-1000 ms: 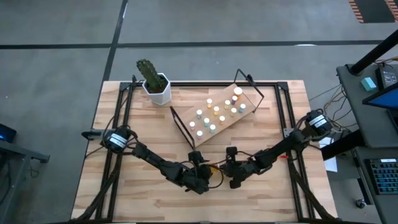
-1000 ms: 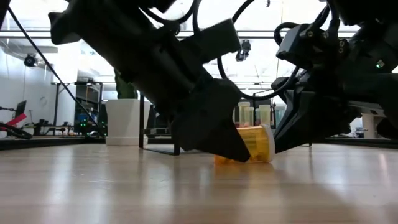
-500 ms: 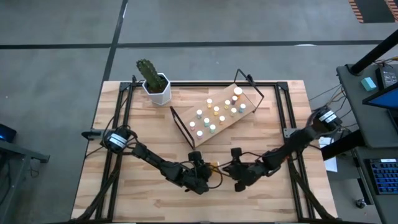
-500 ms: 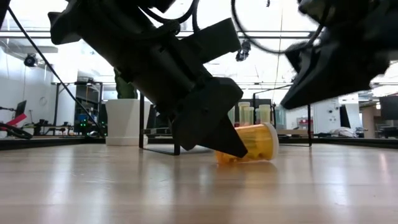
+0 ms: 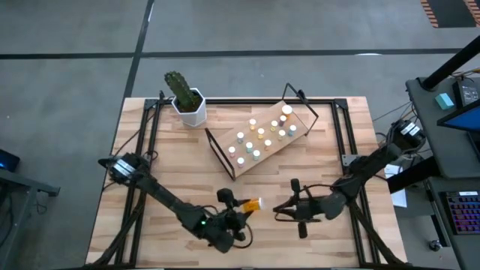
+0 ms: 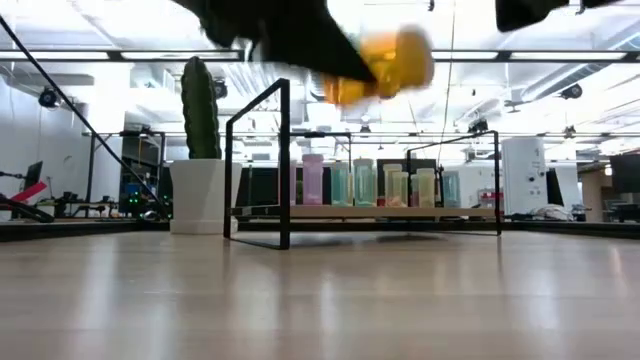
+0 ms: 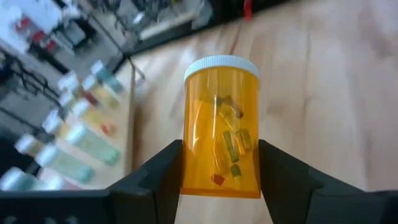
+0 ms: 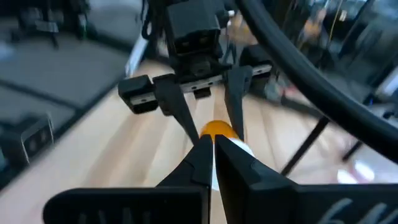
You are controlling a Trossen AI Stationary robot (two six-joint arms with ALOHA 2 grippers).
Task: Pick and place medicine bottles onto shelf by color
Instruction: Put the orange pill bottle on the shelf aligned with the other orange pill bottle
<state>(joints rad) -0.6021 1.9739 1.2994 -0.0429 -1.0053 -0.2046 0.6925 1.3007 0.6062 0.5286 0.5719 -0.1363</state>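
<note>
Fingers (image 7: 158, 180) of the left gripper (image 7: 219, 180) are clamped on either side of an orange pill bottle with a white cap (image 7: 221, 127), its body pinched between them and the capped end sticking out past the tips; small tablets show through the amber plastic. From overhead, that left gripper (image 5: 238, 211) sits at the near middle of the wooden table (image 5: 172, 161) with the bottle (image 5: 252, 203) poking out toward the right arm. At table height the bottle (image 6: 385, 62) hangs clear of the tabletop, well above it. Facing it a little apart, the right gripper (image 5: 283, 209) has its two fingers (image 8: 202, 155) pressed together, holding nothing. Beyond both sets of fingertips, farther back on the table, stands the tilted wooden shelf on its black wire frame (image 5: 262, 137), with rows of small capped bottles (image 5: 259, 136) upright on it. A cactus in a white pot (image 5: 187, 101) stands at the far left corner, well away.
</note>
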